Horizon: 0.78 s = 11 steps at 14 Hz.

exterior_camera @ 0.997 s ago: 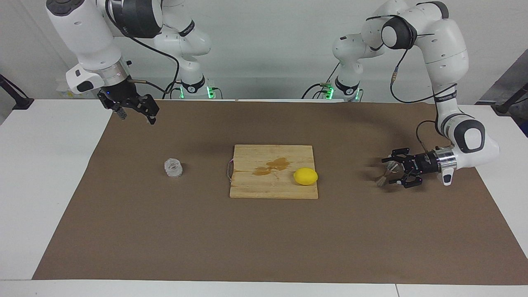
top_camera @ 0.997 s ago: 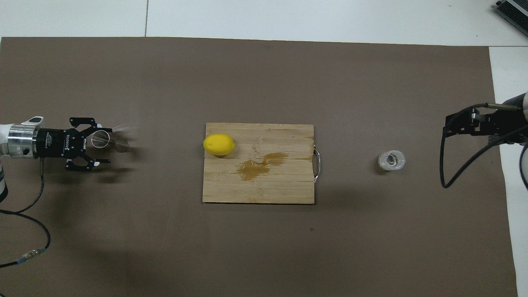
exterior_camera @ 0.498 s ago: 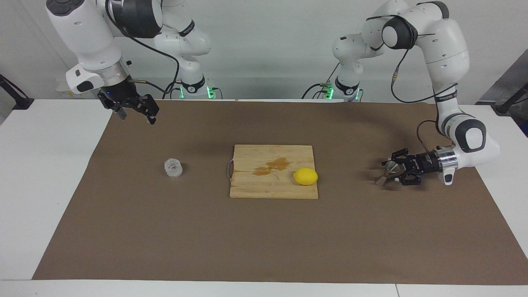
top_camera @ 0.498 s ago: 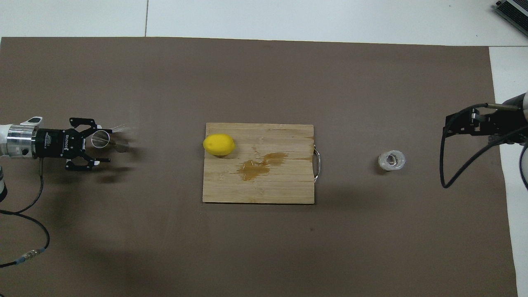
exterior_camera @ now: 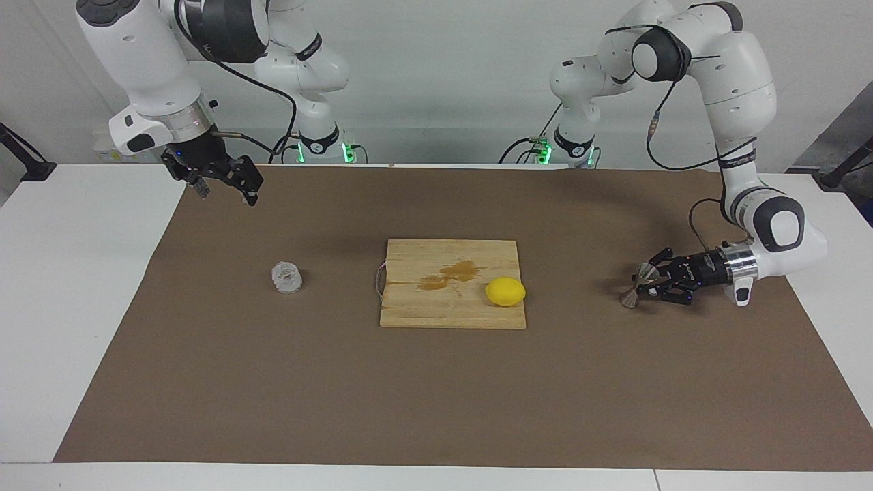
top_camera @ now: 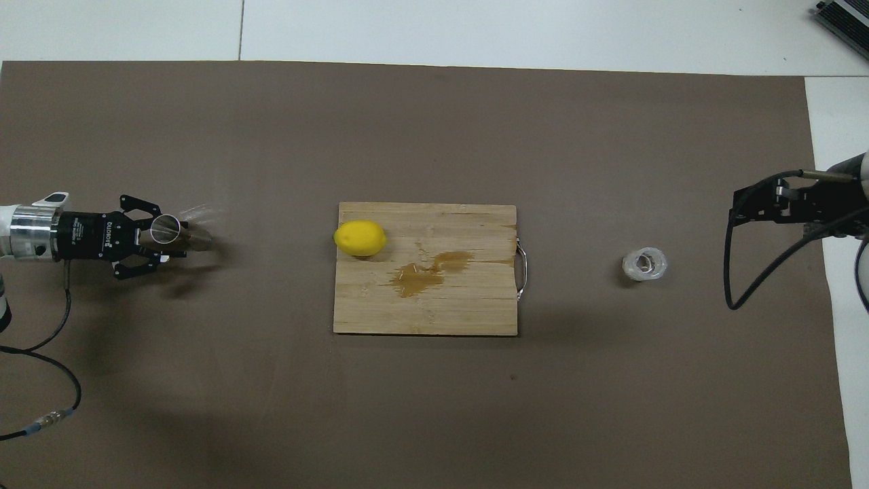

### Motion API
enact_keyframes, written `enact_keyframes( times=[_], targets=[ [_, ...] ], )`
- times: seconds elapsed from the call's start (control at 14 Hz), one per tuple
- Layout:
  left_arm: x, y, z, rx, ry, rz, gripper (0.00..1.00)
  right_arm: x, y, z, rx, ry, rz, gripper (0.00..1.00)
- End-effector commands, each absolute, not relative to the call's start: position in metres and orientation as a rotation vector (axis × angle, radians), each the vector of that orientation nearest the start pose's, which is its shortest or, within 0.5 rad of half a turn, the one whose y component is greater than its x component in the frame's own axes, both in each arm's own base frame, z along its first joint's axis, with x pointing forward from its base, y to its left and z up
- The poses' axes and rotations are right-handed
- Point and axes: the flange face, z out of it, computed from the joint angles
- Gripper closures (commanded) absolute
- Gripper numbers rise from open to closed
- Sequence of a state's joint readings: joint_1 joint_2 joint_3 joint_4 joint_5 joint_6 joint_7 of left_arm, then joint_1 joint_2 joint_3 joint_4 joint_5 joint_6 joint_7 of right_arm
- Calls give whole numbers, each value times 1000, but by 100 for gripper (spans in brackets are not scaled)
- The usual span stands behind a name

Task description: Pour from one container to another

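The steel jigger (exterior_camera: pixel 635 285) (top_camera: pixel 182 231) stands on the brown mat toward the left arm's end of the table. My left gripper (exterior_camera: pixel 649 286) (top_camera: pixel 168 239) lies low and level beside it, its fingers closing in around the jigger's narrow waist. The clear ribbed glass cup (exterior_camera: pixel 287 277) (top_camera: pixel 645 264) sits alone on the mat toward the right arm's end. My right gripper (exterior_camera: pixel 226 193) (top_camera: pixel 741 207) waits open and raised over the mat at that end, well apart from the cup.
A wooden cutting board (exterior_camera: pixel 423 310) (top_camera: pixel 434 316) lies mid-table with a brown wet stain (exterior_camera: pixel 450 274) and a lemon (exterior_camera: pixel 505 291) (top_camera: pixel 360 238) on it. A metal handle (top_camera: pixel 521 265) sticks out on the board's cup side. A cable trails from the left arm.
My left gripper's fingers are closing from wide open onto the jigger's waist. The jigger, cup and right arm stay where they were.
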<state>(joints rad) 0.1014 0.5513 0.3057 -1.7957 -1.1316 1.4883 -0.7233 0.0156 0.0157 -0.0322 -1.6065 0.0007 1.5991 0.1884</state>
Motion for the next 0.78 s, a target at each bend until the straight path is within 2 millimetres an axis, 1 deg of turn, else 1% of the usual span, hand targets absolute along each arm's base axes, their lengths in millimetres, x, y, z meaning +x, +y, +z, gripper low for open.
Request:
enact_keyframes(
  times=[0.0,0.07,0.14,0.28,0.43,0.57,0.71],
  targets=[
    [582,133,254,1463,1498,-1036,79,558,-12,604,-3114,308,33,0],
    [581,133,254,1463,1494,-1043,83,558,-12,604,-3114,308,33,0],
    [581,132,255,1463,1491,-1047,84,558,-11,604,-3114,305,33,0],
    [582,130,255,1461,1488,-1052,89,558,-12,604,-3114,308,33,0],
    [583,127,258,1446,1473,-1058,89,558,-12,604,-3116,305,33,0],
    [586,122,265,1399,1422,-1075,90,558,-11,604,-3114,305,33,0],
    [585,119,267,1370,1390,-1092,94,558,-11,604,-3114,305,33,0]
  ],
)
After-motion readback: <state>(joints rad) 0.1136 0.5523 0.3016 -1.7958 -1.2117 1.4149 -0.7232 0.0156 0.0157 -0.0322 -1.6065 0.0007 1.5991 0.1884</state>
